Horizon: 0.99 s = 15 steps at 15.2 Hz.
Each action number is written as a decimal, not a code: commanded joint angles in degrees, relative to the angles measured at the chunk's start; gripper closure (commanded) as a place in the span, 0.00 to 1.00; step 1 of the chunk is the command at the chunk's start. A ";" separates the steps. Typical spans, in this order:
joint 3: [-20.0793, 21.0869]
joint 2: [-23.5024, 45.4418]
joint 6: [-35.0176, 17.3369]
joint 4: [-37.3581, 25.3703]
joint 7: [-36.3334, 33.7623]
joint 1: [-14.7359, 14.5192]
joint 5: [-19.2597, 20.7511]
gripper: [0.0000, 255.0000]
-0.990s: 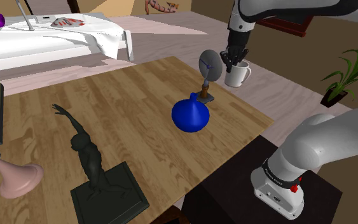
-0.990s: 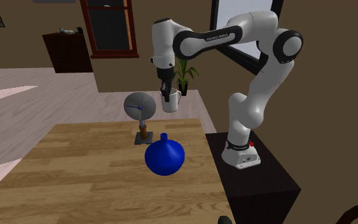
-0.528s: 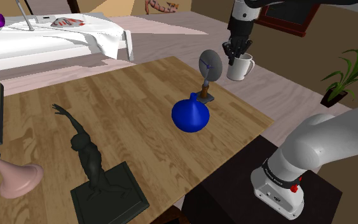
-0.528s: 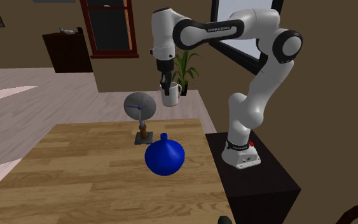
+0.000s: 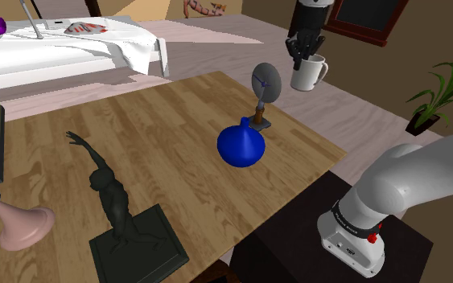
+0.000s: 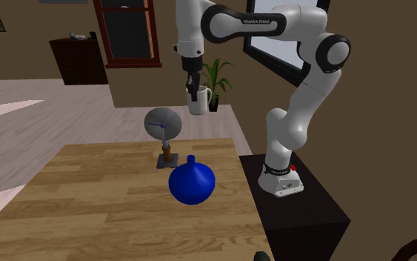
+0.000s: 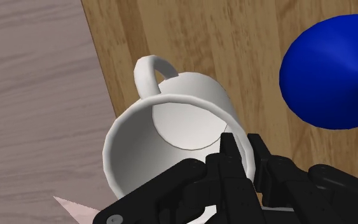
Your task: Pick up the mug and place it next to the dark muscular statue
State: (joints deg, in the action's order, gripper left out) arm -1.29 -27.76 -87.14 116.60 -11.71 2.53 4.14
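Claw point(image 5: 301, 64): black, two-fingered, clenched on the rim of the white mug point(image 5: 308, 74). The mug is held aloft, handle turned away from the fingers, over the edge of the wooden table point(image 5: 136, 137), near the grey disc ornament point(image 5: 265, 84). Blue vase point(image 5: 241, 145): placed mid-table. Dark statue point(image 5: 113, 197): stood well apart from the mug, at the shoulder view's lower left.

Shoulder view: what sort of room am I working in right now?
Most likely a bedroom in a house: a bed with white covers stands beyond the wooden table, and a potted plant sits on the floor nearby.
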 commanded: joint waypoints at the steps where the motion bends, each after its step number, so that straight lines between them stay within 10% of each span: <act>1: 0.10 0.50 1.57 -2.07 -0.01 -0.03 -0.05 1.00; 15: 0.26 5.06 12.32 -17.39 0.66 0.00 -0.07 1.00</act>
State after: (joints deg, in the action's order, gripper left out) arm -1.06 -22.98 -75.73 100.39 -11.07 2.53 4.07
